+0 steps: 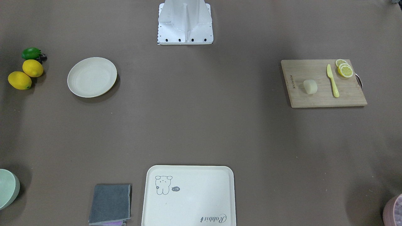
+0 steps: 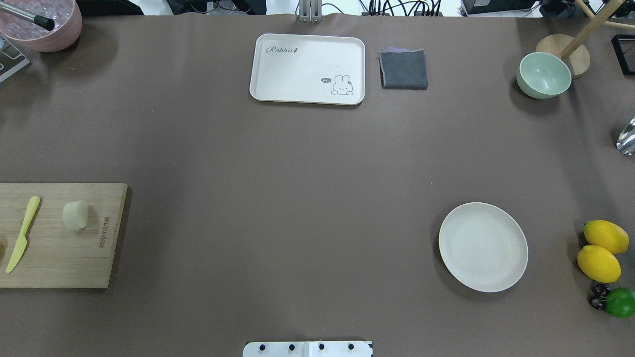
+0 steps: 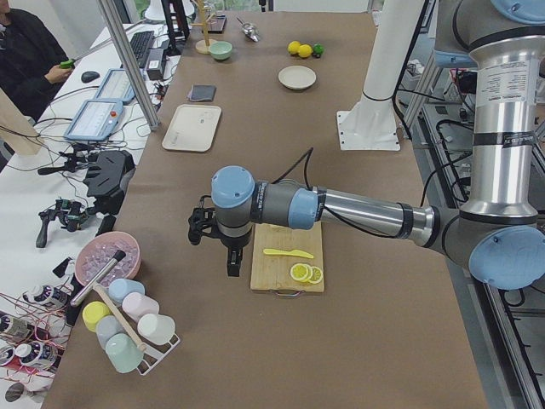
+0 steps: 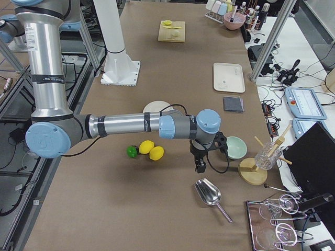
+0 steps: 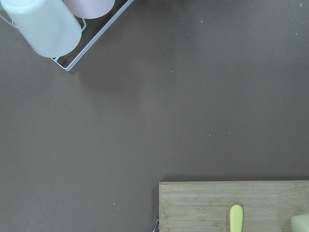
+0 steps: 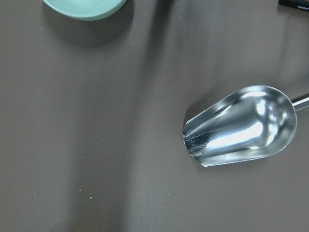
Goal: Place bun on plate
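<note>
One smooth, cream-white, rounded bun [image 1: 310, 86] lies on the board [image 1: 314, 99]; left hand [image 3: 232, 262] and right hand [image 4: 200, 165]: cannot tell their width.

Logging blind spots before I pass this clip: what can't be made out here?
- Left gripper: left side view only; open or shut unclear.
- Right gripper: right side view only; same.
- Bun: cut by the left wrist view's corner; the left arm hides it in the left side view.

Bun [image 1: 310, 86] lies on cutting board [image 1: 314, 101] beside knife [image 1: 332, 81]; plate [image 1: 92, 77] sits well apart across the desk [image 1: 201, 125].
</note>
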`<action>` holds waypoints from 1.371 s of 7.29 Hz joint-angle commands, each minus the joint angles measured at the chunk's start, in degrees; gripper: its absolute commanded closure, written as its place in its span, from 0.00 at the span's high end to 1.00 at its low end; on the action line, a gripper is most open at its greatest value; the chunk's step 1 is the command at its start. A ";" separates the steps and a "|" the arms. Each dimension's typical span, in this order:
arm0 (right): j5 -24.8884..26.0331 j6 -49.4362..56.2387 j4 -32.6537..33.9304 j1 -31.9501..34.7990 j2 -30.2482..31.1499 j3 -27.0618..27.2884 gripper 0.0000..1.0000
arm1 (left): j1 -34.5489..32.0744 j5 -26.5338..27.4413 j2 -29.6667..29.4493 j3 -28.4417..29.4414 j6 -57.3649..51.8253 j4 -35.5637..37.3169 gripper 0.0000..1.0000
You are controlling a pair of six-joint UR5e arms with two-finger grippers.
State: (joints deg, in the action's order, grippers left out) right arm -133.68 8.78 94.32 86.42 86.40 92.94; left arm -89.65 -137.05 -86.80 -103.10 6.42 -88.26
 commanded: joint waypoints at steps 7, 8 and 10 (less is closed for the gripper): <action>-2.99 -0.60 -0.10 -1.85 -1.50 1.28 1.00 | 3.14 -2.68 3.04 -2.10 7.60 -8.02 0.99; -3.69 -2.17 -0.10 -3.69 -1.50 3.11 1.00 | 9.69 -2.35 3.04 -2.28 20.95 -15.03 0.99; -5.54 -18.45 -0.10 -8.51 -0.80 10.12 1.00 | 16.15 0.29 5.31 -2.28 38.43 -30.33 0.99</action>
State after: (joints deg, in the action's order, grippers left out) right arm -138.44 -0.18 94.26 81.27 85.20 98.84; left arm -77.56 -137.64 -82.92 -105.29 34.64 -109.97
